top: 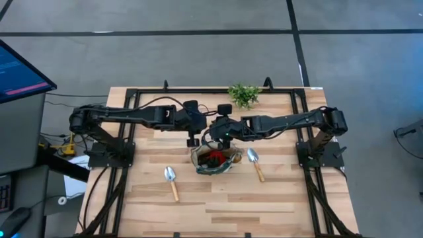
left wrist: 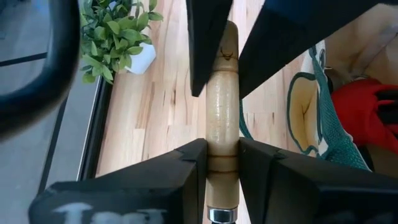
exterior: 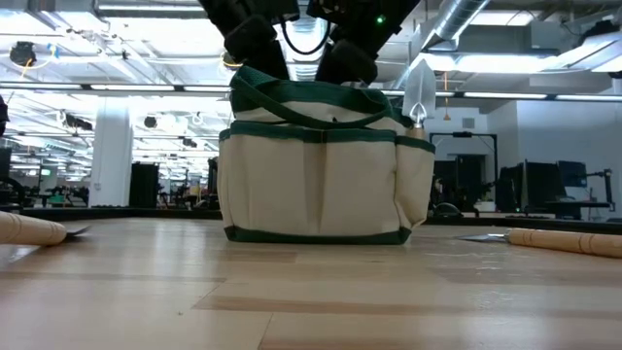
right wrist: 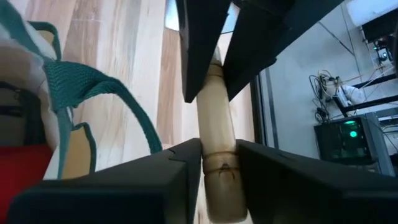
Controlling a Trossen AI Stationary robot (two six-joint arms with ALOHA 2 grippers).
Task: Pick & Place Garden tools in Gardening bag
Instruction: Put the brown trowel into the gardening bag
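Bag [top: 215, 160] sits mid-desk, slightly toward the near side, upright, cream body with green trim, mouth open. Both claws crowd the bag's far rim — little room between them there.

Left claw [top: 193, 140] hangs just off the bag's far-left rim, clenched on a wooden trowel handle [left wrist: 222, 118]; in the left wrist view the fingers [left wrist: 186, 158] pinch the handle from both sides.

Right claw [top: 221, 137] is over the bag's far rim, touching or nearly so. The right wrist view shows the same wooden handle [right wrist: 217, 140] running between its fingers [right wrist: 180, 162], which sit against it on both sides — gripping it. A green loop handle [right wrist: 93, 84] of the bag lies beside that claw.

Inside the bag: a red-and-black item [top: 213, 157]. In the low view a silver trowel blade [exterior: 419, 92] sticks up above the bag's right rim.

Loose on the desk [top: 277, 198]: one trowel [top: 171, 182] near-left of the bag, well apart; another trowel [top: 255, 163] just right of the bag. Both have clear wood around them. The near half of the desk is open; the dark frame rails run along the left and right edges.

Green plant sprig [top: 244, 94] at the far edge, well away from the bag.
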